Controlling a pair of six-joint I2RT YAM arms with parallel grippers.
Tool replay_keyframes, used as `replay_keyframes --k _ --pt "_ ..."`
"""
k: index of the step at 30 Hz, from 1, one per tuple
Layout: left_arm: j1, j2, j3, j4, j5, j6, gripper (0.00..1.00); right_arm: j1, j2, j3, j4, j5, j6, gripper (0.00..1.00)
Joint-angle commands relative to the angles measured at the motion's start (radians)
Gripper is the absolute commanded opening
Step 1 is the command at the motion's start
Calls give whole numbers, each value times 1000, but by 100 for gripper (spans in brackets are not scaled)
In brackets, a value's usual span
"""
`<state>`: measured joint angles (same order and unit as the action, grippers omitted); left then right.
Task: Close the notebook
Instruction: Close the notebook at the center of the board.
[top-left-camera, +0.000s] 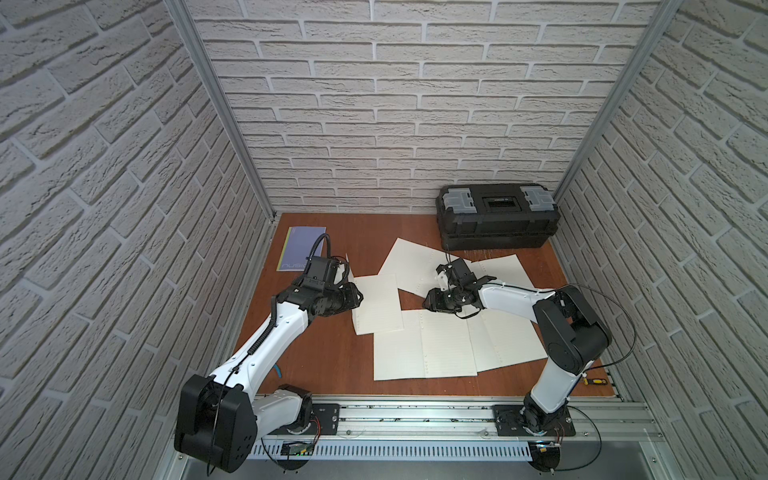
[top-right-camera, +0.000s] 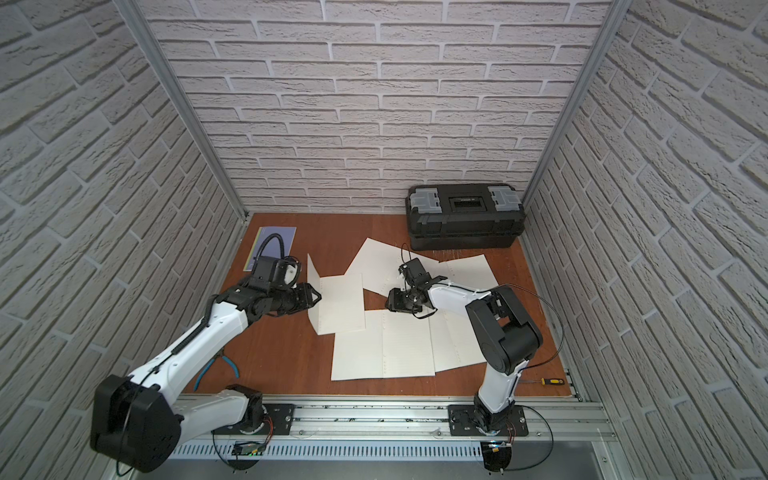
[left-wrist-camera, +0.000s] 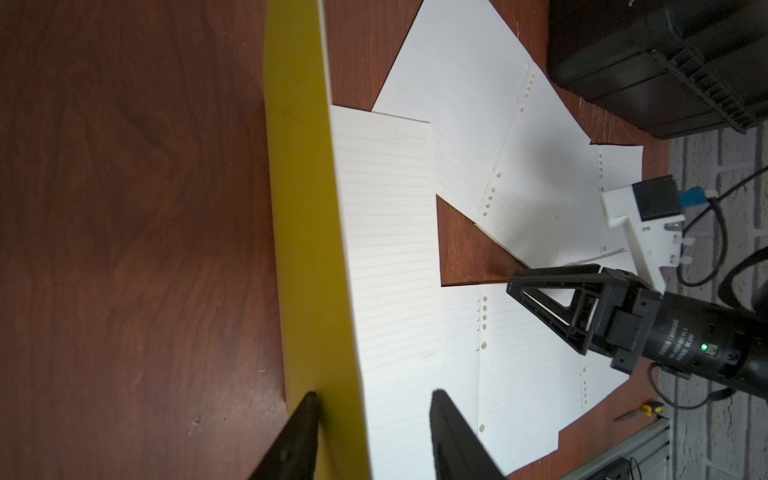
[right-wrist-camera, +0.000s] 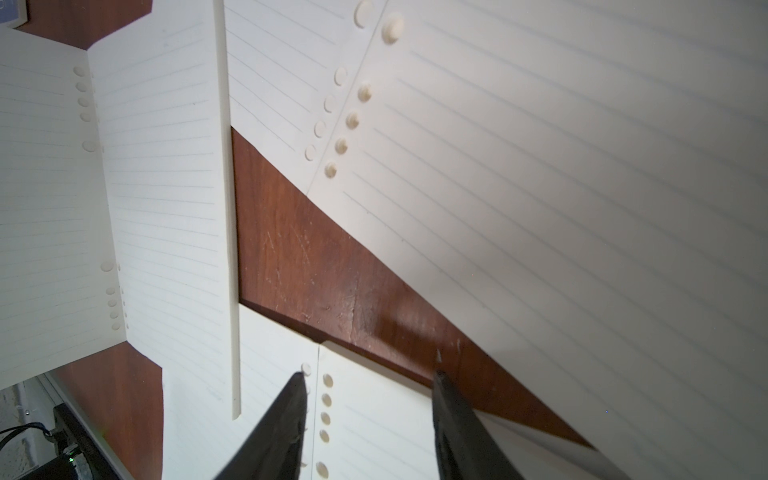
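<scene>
Straddling upright yellow notebook cover (left-wrist-camera: 307, 249), left claw (left-wrist-camera: 374, 395) spread; right claw (right-wrist-camera: 368, 374) spread, empty, above lined pages (right-wrist-camera: 540, 166).

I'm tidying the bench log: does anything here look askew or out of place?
Yes. One notebook's yellow cover stands nearly upright instead of lying flat, with the left gripper open around its edge. The other open notebooks lie overlapping at skewed angles.

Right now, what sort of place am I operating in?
Probably a staged robot test cell rather than a real room: brick-pattern wall panels held by an aluminium post, a mounting rail edging the wooden tabletop, and a black toolbox as a prop.
</scene>
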<state>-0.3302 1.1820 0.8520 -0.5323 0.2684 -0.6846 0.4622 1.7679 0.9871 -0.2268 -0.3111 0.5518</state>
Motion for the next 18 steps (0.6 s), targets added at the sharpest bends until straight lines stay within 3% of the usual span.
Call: replay_keyframes --k 1,18 --pt "-24 17 25 75 9 -10 48 10 -43 -1 -3 -2 5 49" --pt "-119 111 -27 377 70 -73 56 10 -70 25 -43 13 -10 50"
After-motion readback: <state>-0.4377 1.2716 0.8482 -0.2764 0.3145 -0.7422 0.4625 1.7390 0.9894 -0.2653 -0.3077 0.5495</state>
